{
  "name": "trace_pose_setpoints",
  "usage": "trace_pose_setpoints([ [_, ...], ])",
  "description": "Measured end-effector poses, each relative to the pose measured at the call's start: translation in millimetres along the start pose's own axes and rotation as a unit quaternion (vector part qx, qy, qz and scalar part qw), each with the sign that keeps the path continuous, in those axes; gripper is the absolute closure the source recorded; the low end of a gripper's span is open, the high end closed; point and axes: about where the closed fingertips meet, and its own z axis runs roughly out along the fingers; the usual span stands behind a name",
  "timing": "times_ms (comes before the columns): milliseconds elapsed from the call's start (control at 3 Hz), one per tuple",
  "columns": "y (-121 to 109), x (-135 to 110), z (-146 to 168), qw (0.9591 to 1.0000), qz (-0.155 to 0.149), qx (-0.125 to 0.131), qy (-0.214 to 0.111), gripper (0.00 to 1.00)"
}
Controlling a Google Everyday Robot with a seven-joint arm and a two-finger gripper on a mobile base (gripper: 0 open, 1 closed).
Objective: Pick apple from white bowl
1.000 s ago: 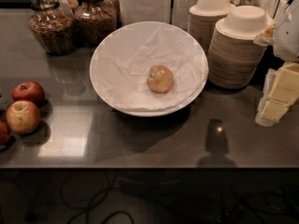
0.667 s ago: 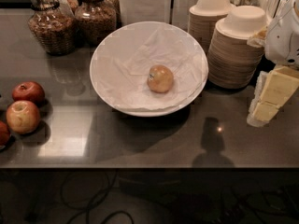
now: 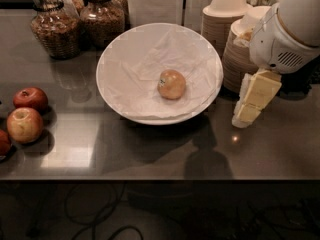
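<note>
The gripper (image 3: pixel 246 115) is edging in from the right and is now hanging tip-down over the counter (image 3: pixel 150 154), just right of the white bowl (image 3: pixel 106 79). It is spread wide open. The reach is getting under way, but nothing is being gripped yet. To its left the bowl is holding crumpled paper and the apple (image 3: pixel 172 84), which is lying near the middle. Stacked paper bowls (image 3: pixel 220 26) are standing just behind the gripper, and jars (image 3: pixel 55 31) of dry food and red apples (image 3: pixel 25 124) are sitting far to its left.

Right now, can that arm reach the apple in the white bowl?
Probably yes: the tool hangs just beside the white bowl, and the apple lies uncovered with nothing above it.
</note>
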Motion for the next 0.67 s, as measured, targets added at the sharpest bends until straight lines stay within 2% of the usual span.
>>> trace_pose_setpoints([
  [333, 0, 0, 0, 1.0, 0.0, 0.0, 0.0, 0.0],
  [667, -15, -21, 16, 0.9991, 0.001, -0.001, -0.041, 0.0],
])
